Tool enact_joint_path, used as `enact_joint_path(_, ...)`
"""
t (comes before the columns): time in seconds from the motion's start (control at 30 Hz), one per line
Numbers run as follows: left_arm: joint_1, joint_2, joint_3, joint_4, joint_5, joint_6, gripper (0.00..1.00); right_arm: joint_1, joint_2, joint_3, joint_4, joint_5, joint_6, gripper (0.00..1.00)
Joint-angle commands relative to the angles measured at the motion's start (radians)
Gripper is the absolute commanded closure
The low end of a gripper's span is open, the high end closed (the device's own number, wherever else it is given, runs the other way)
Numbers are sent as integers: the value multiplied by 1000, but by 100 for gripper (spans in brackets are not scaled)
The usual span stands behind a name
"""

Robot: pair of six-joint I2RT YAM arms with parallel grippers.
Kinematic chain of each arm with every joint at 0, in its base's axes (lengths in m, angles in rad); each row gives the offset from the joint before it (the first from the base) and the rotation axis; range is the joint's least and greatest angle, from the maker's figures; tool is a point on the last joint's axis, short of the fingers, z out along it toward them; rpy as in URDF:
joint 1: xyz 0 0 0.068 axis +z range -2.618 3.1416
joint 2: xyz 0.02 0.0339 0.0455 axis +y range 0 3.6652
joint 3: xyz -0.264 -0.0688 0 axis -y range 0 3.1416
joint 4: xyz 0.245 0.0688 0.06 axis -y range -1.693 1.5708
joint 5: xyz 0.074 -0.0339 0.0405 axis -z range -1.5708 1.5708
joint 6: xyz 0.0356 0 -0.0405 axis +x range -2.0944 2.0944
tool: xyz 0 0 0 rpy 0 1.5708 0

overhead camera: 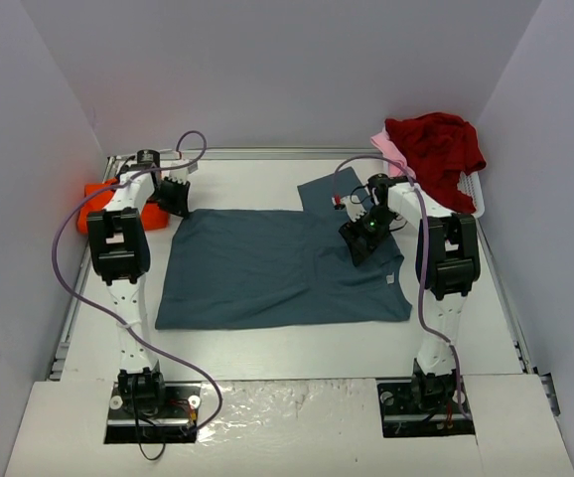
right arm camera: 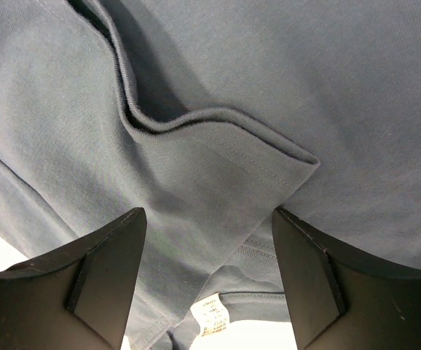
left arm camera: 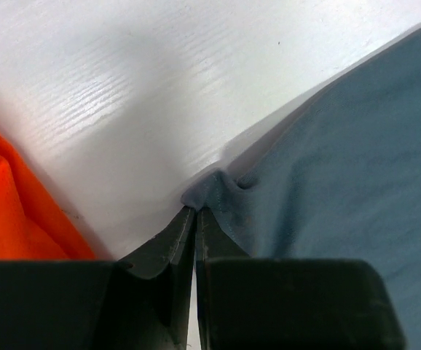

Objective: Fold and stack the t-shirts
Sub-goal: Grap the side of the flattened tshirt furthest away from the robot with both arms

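Observation:
A slate blue-grey t-shirt lies spread flat in the middle of the table. My left gripper is at its far left corner. The left wrist view shows that gripper shut on a small pinch of the blue-grey t-shirt's hem corner. My right gripper hovers over the shirt's far right part, near the neck. In the right wrist view it stands open, a folded sleeve flap lying between its fingers and the collar label below.
A bright orange t-shirt lies bunched at the far left behind my left arm, also in the left wrist view. A dark red t-shirt and a pale pink one are heaped on the white basket at the far right.

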Motion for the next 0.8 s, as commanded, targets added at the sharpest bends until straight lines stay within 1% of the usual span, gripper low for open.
enact_joint_path(0.0,-6,-85,-79,72,-124,-41,98,-3,23,0,-64,38,8,34)
enact_joint_path(0.03,-8,-105,-97,110,-135,-49,98,-3,16,5,-64,35,11,34)
enact_joint_path(0.13,-8,-157,-150,152,-166,-87,98,-5,-23,37,-74,23,22,34)
enact_joint_path(0.27,-9,-206,-194,178,-196,-110,98,-3,-69,95,-96,-9,23,33)
enact_joint_path(0.47,-11,-242,-217,202,-204,-137,98,-5,-79,242,-93,-2,62,31)
enact_joint_path(0.57,-12,-240,-211,199,-195,-150,97,-5,-38,359,-85,20,65,30)
enact_joint_path(0.6,-14,-239,-207,199,-194,-152,98,-5,2,397,-87,24,69,29)
enact_joint_path(0.63,-18,-234,-204,195,-195,-156,98,-5,27,485,-87,29,84,29)
enact_joint_path(0.7,-23,-230,-200,195,-204,-158,97,-5,110,581,-88,38,98,29)
enact_joint_path(0.73,-26,-228,-203,196,-204,-161,97,-3,137,680,-88,43,115,28)
enact_joint_path(0.77,-29,-227,-204,196,-204,-163,98,-2,197,730,-90,49,121,28)
